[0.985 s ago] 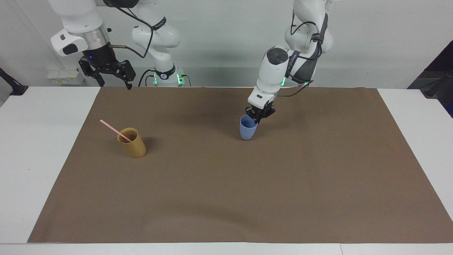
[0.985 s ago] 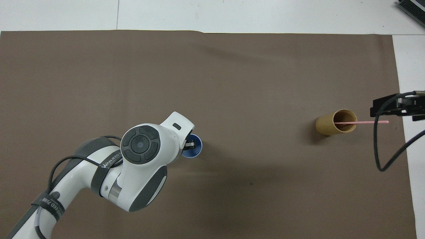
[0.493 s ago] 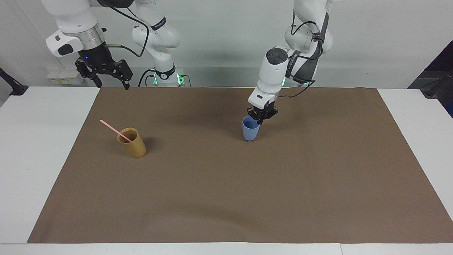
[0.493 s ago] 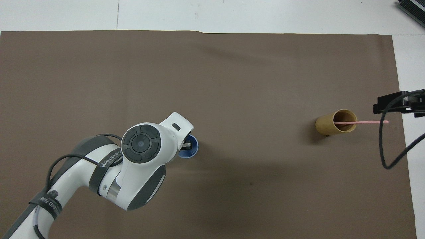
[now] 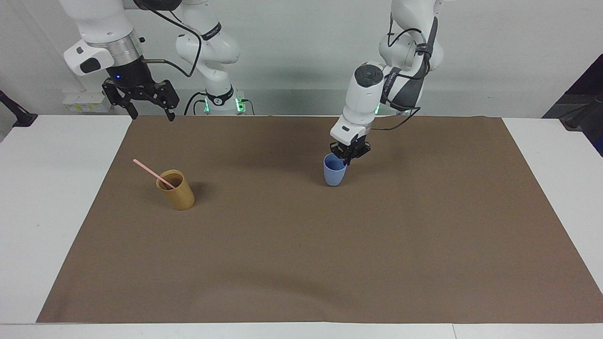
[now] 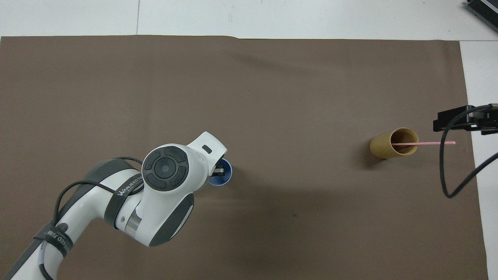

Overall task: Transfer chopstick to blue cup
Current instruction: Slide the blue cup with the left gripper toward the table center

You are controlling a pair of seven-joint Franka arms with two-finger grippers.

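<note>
Left hand (image 5: 347, 155) pinches the blue cup (image 5: 334, 172) rim, seemingly steadying it; right hand (image 5: 148, 102), open and empty, must next grasp the chopstick (image 5: 153, 173).

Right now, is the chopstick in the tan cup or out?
In: the chopstick leans inside the tan cup, its upper end sticking out.

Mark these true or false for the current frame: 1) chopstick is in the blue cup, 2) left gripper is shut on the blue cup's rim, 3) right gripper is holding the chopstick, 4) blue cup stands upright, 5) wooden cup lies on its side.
1) False. The chopstick leans in the wooden cup.
2) True. The left gripper is shut on the rim of the blue cup.
3) False. The right gripper is open, up in the air, holding nothing.
4) True. It stands on the brown mat.
5) False. The wooden cup stands on its base, mouth up.
</note>
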